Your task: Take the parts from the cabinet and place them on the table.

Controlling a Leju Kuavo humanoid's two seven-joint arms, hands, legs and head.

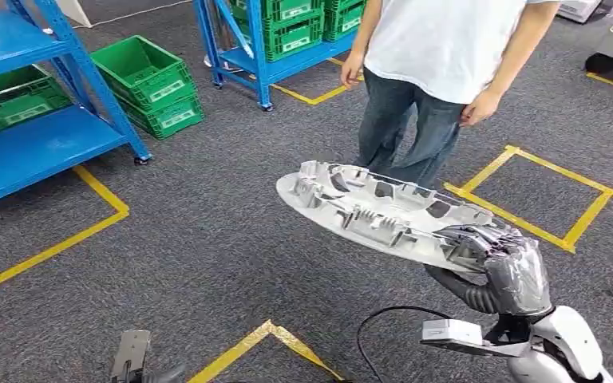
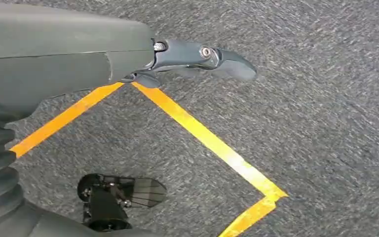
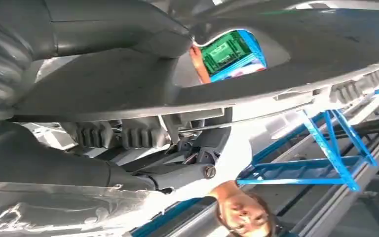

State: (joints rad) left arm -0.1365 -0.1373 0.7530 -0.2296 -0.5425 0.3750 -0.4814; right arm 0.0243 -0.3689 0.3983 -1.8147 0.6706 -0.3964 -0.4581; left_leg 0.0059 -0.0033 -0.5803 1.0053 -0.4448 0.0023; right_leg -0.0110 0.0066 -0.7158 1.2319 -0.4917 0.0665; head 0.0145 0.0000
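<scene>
Now | step: carrying | right hand (image 1: 501, 267) grips the grey part (image 1: 367, 211) by one end, held flat above the carpet (image 1: 207, 231) | left hand (image 2: 128, 54) hangs loose, holding nothing | person (image 1: 439, 64) just ahead | next: likely find the table, set part down.

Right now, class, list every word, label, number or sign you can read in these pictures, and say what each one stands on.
No text can be read in any view.
White labels on the green crates: too small and blurred to read.
The grey part held in the right hand: no legible marking.
The yellow floor tape: plain lines, no writing.
</scene>
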